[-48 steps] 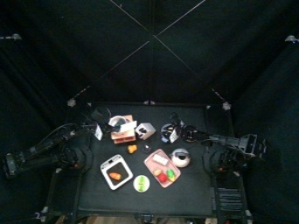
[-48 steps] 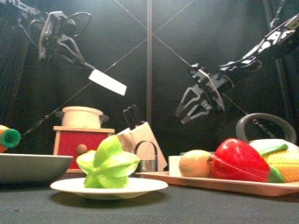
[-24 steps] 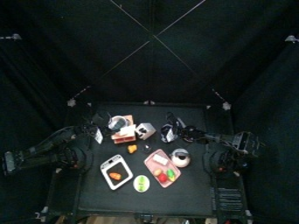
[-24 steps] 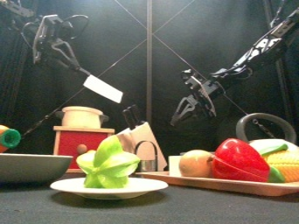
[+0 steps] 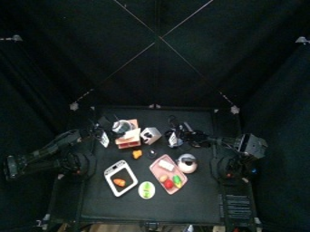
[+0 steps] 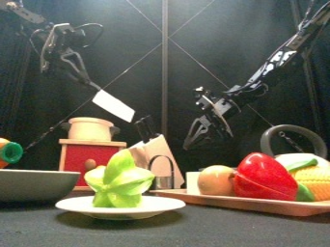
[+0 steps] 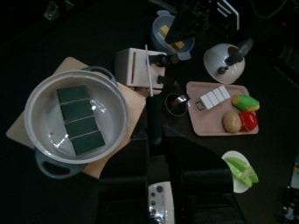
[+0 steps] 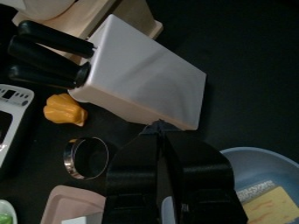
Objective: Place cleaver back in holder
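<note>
Lowered with jaws drawn together since the earlier frame, the right gripper (image 6: pixel 196 130) is hung empty near the white knife block (image 6: pixel 156 154), while the cleaver (image 6: pixel 114 104) is pinched aloft by the left gripper (image 6: pixel 69 62) above the holder (image 6: pixel 88 152), not yet inserted.

A green starfruit (image 6: pixel 119 181) on its white plate (image 6: pixel 125 208) sits before me near the counter's front edge, beside a red pepper (image 6: pixel 264 178).

We see the holder (image 6: pixel 151 160) behind the star fruit plate (image 6: pixel 120 206), right of the pot (image 6: pixel 91 128); the cleaver (image 6: pixel 114 105) seems above them
</note>
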Available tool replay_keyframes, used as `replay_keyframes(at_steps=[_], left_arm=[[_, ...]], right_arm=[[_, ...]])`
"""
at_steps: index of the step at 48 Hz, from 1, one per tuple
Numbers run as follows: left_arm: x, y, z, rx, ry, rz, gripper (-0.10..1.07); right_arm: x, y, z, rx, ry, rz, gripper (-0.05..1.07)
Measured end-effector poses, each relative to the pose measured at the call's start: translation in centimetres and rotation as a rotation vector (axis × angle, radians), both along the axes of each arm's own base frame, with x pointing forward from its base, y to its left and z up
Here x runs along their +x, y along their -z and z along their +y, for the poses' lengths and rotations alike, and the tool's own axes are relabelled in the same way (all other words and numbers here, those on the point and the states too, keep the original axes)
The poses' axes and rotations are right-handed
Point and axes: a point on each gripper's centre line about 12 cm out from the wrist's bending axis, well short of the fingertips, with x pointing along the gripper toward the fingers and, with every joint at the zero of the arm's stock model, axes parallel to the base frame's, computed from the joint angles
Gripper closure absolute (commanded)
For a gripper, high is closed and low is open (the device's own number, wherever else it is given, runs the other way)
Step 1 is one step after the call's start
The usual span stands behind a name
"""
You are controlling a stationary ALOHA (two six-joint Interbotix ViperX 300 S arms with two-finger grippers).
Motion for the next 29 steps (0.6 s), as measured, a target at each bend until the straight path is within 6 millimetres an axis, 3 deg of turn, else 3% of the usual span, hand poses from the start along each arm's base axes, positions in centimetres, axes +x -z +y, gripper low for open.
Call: replay_keyframes(at_steps=[14, 29], left_arm=[[1.0, 1.6, 0.8, -0.025, -0.005, 0.06, 0.62], [1.5, 1.4, 1.1, -0.02, -0.003, 0.068, 0.62]], right_arm=[[1.9, -0.6, -2.1, -0.018, 0.018, -0.024, 0.7], [3.1, 0.8, -3.5, -0.01, 0.03, -0.006, 0.7]])
